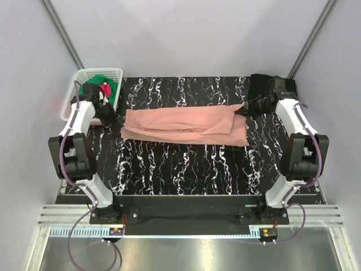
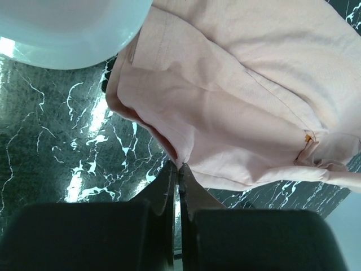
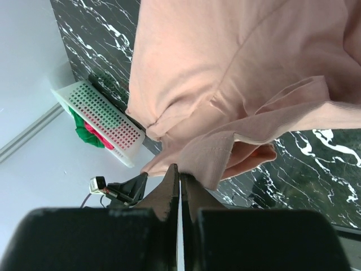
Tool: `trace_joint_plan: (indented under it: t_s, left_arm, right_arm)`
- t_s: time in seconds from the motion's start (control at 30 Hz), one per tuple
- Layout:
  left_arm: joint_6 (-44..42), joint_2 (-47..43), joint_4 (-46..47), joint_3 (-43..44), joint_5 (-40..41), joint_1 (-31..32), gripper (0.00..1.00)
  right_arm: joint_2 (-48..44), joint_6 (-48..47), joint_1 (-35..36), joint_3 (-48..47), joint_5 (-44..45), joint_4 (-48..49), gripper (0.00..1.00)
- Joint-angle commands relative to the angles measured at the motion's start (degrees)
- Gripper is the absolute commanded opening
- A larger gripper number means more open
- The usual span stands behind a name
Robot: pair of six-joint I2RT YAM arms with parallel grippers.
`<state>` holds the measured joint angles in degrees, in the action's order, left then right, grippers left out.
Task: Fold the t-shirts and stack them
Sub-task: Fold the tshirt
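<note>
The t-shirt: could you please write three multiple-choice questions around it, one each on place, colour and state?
1. Where does the basket stand? A) far left corner B) far right corner C) near edge
2. What colour is the t-shirt in the middle of the table? A) black B) pink C) green
3. How is the left gripper? A) wide open B) shut on the t-shirt C) shut on the basket
A: it sits at the table's far left. B: the cloth is salmon-pink. B: its jaws are closed on the hem.
</note>
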<state>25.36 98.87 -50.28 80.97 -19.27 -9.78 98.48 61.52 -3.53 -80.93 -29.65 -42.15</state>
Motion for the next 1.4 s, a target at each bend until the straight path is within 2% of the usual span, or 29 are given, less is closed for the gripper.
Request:
trace_joint_plan:
  t_s: [0.0, 0.27, 1.37]
  left_arm:
    - [-1.2, 0.8, -0.8, 3.8, 2.1, 0.2, 0.0]
    - [-2.2, 4.1, -3.2, 8.9, 3.6, 0.5, 0.0]
    - [-2.7, 14.9, -8.1, 20.3, 7.1, 3.4, 0.0]
  right_arm:
    - [1.7, -2.7, -0.6, -4.4, -1.4, -0.6, 0.0]
    - [5.5, -4.3, -0.8, -7.8, -1.7, -1.4, 0.0]
    - [21.1, -7.9, -2.0, -26.7, -3.7, -6.2, 0.0]
